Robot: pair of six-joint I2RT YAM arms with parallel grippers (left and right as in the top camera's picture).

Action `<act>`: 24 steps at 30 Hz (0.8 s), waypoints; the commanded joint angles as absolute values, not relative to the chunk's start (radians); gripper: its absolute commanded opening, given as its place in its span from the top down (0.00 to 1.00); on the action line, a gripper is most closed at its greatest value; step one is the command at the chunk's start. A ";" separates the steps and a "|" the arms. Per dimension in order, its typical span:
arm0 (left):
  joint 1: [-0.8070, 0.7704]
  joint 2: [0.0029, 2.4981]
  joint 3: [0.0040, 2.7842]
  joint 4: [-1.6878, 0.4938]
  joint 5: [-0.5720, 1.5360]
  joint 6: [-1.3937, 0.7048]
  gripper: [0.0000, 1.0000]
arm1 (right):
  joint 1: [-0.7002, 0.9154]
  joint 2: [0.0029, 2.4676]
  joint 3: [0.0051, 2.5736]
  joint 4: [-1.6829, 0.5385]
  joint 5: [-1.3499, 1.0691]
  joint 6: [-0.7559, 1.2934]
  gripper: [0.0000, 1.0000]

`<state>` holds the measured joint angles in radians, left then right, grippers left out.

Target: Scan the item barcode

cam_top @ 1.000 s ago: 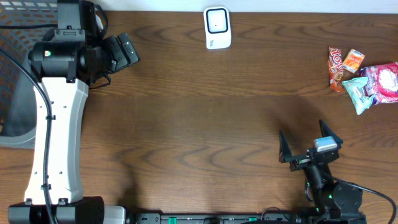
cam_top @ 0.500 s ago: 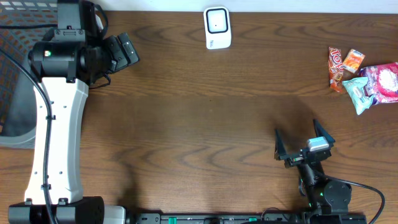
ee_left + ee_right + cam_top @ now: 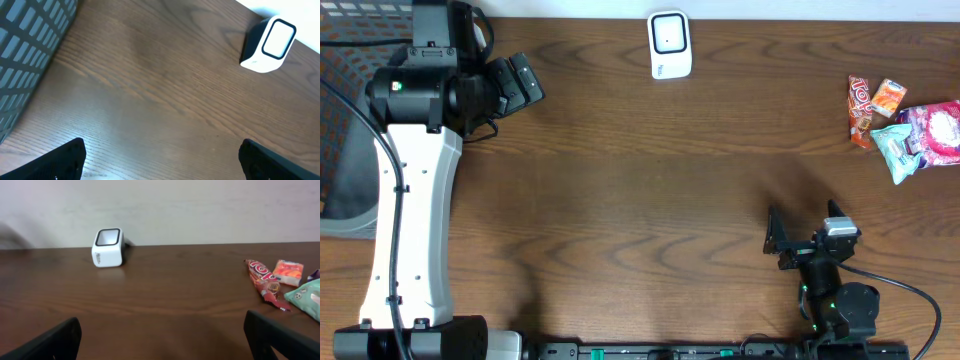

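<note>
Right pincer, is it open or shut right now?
Open. The right pincer shows its fingers wide apart at the wrist view's bottom corners, only bare table between them, nothing held.

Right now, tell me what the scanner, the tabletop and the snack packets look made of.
Scanner: likely white plastic, smooth moulded shell, dark-rimmed window.
Tabletop: dark wood or wood-look laminate, visible grain.
Snack packets: thin plastic film, crinkled and shiny.

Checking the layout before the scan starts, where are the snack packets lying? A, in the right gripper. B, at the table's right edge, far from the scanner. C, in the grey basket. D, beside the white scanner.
B: the snack packets lie clustered at the right edge of the table, well apart from the white scanner.
</note>
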<state>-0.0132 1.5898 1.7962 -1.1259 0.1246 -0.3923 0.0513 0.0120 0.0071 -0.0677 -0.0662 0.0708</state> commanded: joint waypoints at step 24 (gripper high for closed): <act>-0.009 1.594 1.797 -1.129 0.118 -0.387 0.02 | 0.084 0.005 0.006 -0.075 -0.028 0.081 0.01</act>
<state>-0.0132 1.5898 1.7962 -1.1259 0.1246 -0.3923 0.0753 0.0120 0.0071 -0.0692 -0.0444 0.0868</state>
